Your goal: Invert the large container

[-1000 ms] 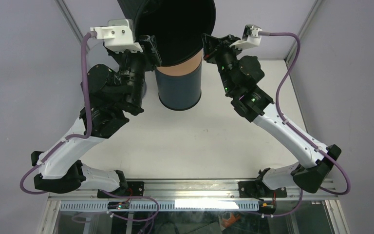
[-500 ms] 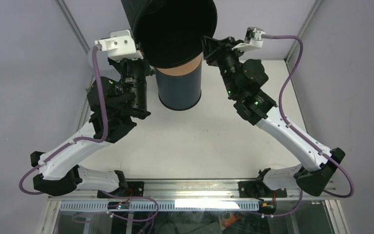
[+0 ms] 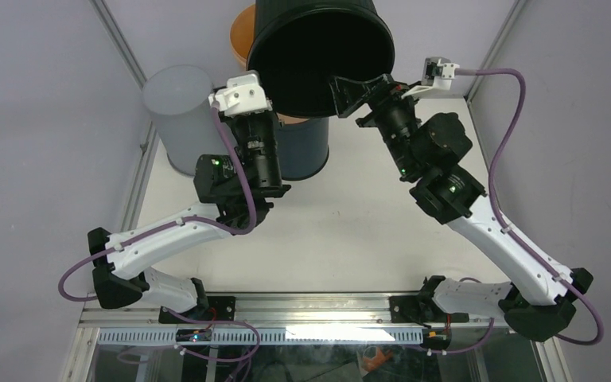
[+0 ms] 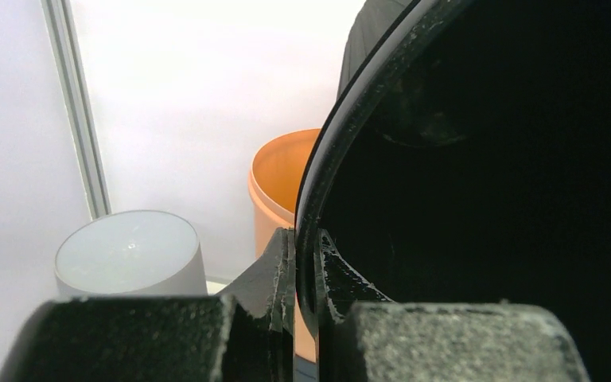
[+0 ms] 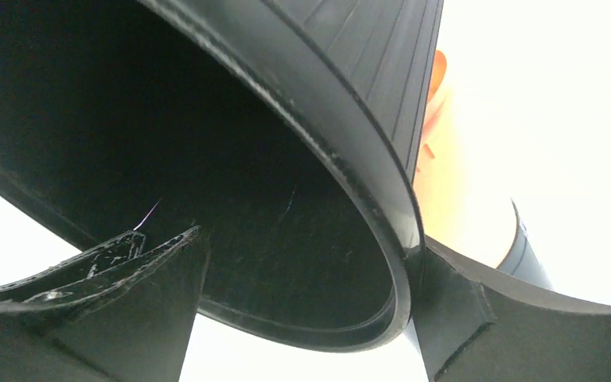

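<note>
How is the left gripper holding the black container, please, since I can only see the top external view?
Observer: In the left wrist view, the left gripper pinches the rim of the black container, with one finger outside the wall and one inside.
Operator: Thank you. And how does the right one sit on it?
Observer: The right wrist view shows the right gripper straddling the rim too. Its outer finger touches the rim, but there is a dark gap between the inner finger and the wall, so it is not clamped.
</note>
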Robot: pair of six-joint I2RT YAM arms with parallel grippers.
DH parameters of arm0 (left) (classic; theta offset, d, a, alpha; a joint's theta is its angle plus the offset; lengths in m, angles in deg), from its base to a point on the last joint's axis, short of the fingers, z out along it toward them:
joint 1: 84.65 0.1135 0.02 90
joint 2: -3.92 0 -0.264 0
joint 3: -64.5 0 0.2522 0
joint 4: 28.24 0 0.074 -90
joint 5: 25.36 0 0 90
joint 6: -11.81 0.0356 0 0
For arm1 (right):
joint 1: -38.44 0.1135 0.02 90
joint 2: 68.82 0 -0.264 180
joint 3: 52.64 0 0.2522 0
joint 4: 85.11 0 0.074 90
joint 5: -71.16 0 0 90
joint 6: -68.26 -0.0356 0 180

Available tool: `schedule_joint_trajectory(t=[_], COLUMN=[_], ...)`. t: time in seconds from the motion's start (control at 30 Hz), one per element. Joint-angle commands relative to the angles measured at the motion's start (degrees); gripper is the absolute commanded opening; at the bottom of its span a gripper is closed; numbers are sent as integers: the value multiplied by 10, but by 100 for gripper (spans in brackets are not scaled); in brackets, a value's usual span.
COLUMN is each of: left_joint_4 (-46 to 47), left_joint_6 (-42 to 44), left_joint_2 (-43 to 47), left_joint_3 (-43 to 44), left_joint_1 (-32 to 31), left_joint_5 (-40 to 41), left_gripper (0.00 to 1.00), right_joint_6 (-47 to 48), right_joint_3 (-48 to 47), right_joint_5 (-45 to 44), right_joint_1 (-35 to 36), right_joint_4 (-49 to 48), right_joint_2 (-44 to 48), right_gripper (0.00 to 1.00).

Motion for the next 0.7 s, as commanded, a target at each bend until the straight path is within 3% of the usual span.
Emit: schedule_joint_trajectory(t=[0.0, 0.4, 0.67], left_joint_4=[132, 218, 208], left_joint_6=[105, 123, 98], left_joint_2=[-18, -116, -168], left_joint_3=[-24, 50, 119], left_joint_1=[3, 2, 1], left_joint_5=[15, -27, -67], left_gripper=[0, 0, 0], right_joint_6=[-7, 50, 75], right_joint_3=[-13, 51, 19], right_joint_5=[24, 58, 78], right_joint_1=[3, 3, 3], right_joint_4=[-32, 43, 89], right_joint_2=[40, 153, 196], right_gripper=[91, 98, 99])
